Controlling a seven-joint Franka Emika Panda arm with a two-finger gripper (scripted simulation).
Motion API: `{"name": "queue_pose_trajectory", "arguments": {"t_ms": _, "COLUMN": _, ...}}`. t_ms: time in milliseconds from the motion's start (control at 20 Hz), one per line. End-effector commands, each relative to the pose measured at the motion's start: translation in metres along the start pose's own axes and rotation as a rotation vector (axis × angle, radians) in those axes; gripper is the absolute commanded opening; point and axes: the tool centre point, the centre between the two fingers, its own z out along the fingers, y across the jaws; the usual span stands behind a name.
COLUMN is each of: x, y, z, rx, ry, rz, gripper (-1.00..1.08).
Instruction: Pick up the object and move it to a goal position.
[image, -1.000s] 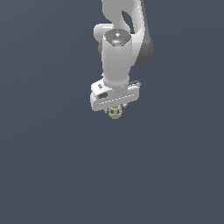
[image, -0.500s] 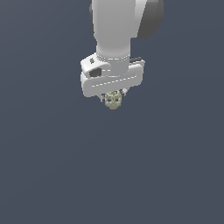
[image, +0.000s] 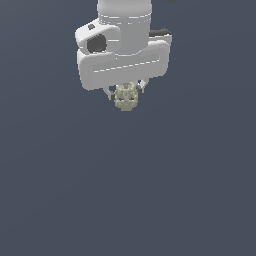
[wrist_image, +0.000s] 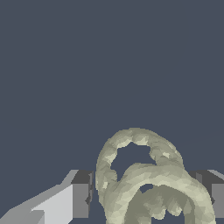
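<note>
A flat, featureless slate-blue backdrop fills everything you see; no table edge or horizon shows in either view.

In the exterior view, the white Franka arm (image: 124, 20) comes down from the top edge, so you lose its upper links beyond the frame. Its broad white hand housing hides most of the gripper (image: 126, 91); only the tips of two short fingers (image: 111, 93) peek out below it. The small olive-tan, bumpy, lattice-surfaced barrel object (image: 125, 97) hangs directly under that housing, pinched between those fingertips, its top tucked behind the hand. The hand points straight down, and the object sits clear of any surface you can make out.

In the wrist view, the object (wrist_image: 144, 183) looms large and is cut off by the frame edge; you see its open ring-shaped end and loops of lattice. A dark grey pad on a pale finger (wrist_image: 81, 199) presses against one side of the object, and a second pad sits at the opposite side, partly cropped. The jaws are wide apart, with the object filling the space between them.
</note>
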Motion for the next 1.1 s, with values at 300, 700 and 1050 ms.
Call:
{"name": "queue_pose_trajectory", "arguments": {"t_ms": 300, "x": 0.012, "y": 0.010, "z": -0.051, "rx": 0.000, "ry": -0.001, "rz": 0.000, "gripper": -1.00}}
{"name": "queue_pose_trajectory", "arguments": {"t_ms": 700, "x": 0.019, "y": 0.016, "z": -0.081, "rx": 0.000, "ry": -0.001, "rz": 0.000, "gripper": -1.00}}
{"name": "queue_pose_trajectory", "arguments": {"t_ms": 1050, "x": 0.023, "y": 0.019, "z": -0.092, "rx": 0.000, "ry": -0.001, "rz": 0.000, "gripper": -1.00}}
